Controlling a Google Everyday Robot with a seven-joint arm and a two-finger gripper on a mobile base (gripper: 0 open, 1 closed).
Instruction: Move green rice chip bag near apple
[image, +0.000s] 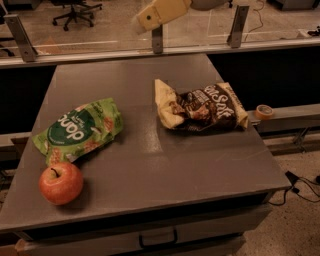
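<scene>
Against apple (61, 183), perhaps: crinkly green bag (79, 130); gripper (141, 22) aloft.

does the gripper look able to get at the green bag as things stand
Probably yes. The gripper hangs high over the far edge of the table; the green bag lies uncovered at front left. The apple sits by its near corner, the brown bag well to the right.

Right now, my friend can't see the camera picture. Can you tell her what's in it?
A green chip bag lies just behind a red apple at the front left of the table, and a brown snack bag lies farther right. The robot's hand hangs high over the back edge, touching nothing.
</scene>
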